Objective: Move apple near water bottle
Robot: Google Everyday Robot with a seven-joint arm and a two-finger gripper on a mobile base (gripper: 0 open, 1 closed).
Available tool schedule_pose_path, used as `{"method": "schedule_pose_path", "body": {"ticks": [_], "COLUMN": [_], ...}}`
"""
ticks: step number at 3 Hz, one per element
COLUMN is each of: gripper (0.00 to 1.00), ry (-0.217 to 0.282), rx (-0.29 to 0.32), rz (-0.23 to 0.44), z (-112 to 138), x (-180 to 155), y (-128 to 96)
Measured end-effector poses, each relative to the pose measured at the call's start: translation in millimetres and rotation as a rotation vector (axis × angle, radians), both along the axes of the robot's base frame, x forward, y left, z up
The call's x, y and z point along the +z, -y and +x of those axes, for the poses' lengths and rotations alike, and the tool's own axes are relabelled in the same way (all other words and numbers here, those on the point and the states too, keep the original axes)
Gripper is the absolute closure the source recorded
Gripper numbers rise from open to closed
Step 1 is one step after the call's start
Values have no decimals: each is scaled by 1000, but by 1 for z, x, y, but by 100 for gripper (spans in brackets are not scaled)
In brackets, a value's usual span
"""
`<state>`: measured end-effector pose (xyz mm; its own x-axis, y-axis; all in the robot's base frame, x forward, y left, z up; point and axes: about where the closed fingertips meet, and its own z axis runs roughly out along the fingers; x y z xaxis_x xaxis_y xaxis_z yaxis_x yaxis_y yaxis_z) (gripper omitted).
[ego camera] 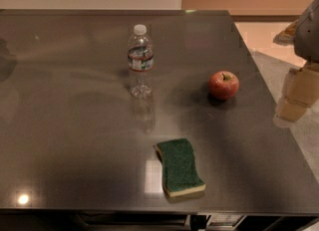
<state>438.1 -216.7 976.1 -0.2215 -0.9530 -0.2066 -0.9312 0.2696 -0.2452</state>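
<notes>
The red apple [224,84] with yellowish patches and a short stem sits on the dark table, right of centre. The clear water bottle [140,60], with a white cap and a red, white and green label, stands upright to the apple's left, well apart from it. My gripper [296,95] shows as tan parts under a grey arm piece at the right edge of the view. It is beyond the table's right edge, right of the apple and not touching it.
A green sponge [180,167] with a yellow underside lies near the table's front edge, below and between bottle and apple. The dark glossy table [70,125] ends at the right near the gripper, with light floor beyond.
</notes>
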Motion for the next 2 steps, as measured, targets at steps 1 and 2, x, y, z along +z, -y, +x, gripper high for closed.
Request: {"method": "schedule_pose_path", "body": {"ticks": [1,2], "gripper": [0,0], "ry": [8,22], "rx": [10,26], "rz": [11,40], "z": [7,29], "x": [0,-5], "y": [-4,-12]}}
